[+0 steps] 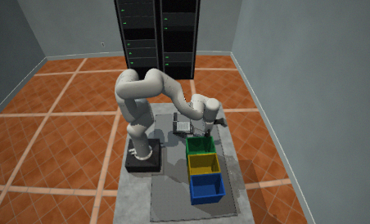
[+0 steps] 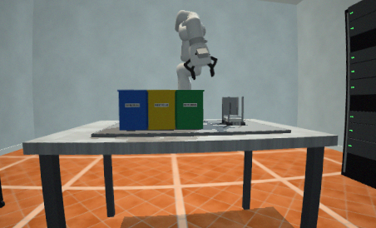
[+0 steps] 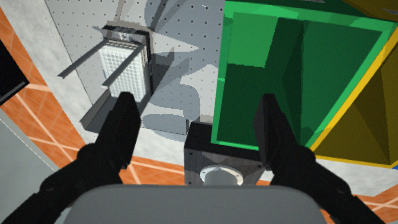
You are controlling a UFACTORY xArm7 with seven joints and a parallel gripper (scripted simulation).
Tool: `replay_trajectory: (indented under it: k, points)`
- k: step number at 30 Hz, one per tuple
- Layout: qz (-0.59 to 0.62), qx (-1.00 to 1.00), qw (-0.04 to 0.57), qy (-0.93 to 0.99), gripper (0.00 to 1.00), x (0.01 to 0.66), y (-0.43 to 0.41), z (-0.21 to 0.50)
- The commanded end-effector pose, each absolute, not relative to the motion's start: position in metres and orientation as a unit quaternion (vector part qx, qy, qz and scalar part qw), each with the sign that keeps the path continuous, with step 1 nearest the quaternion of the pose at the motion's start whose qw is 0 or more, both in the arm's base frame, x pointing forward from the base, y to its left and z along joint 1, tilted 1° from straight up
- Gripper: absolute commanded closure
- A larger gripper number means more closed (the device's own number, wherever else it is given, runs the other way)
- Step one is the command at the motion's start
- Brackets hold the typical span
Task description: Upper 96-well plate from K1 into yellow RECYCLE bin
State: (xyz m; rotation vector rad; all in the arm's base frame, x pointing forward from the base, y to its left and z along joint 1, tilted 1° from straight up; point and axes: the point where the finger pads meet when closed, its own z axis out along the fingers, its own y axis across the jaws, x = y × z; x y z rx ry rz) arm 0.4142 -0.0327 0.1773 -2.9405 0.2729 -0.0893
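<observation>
My black two-fingered gripper [image 2: 200,69] hangs high above the grey table [image 2: 181,141], jaws spread fully apart with nothing between them. In the wrist view one finger [image 3: 121,131] stands over the grey perforated mat [image 3: 185,70] and the other [image 3: 272,131] over the mouth of the green open-topped bin [image 3: 260,65], so my jaws straddle that bin's near wall.

On the mat beside the green bin stands the small grey post-framed stack rack K1 [image 2: 233,109], apart from the bin and nearer the table end that faces the black server cabinets [image 1: 158,33]. The white upper 96-well plate [image 3: 125,72] sits on top of this rack, its grid of wells facing up; the lower plate is hidden beneath it.

The three bins stand upright in a touching row along the mat: green, then the yellow RECYCLE bin [image 1: 203,163], then the blue bin [image 1: 206,188] towards the opposite table end. Each carries a small sign on its short wall in the exterior view, though the lettering is too small to read.

My white arm [image 1: 158,87] rises from a black base block [image 1: 130,164] at the long table edge opposite the bins.
</observation>
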Motion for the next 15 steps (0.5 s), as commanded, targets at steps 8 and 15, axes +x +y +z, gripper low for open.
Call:
replay_trajectory:
  k: [8, 15]
  points:
    - [-0.018, -0.992, 0.079, 0.101, 0.0, 0.408, 0.015, 0.18]
    - [-0.012, -0.992, 0.071, 0.106, 0.0, 0.403, 0.035, 0.181]
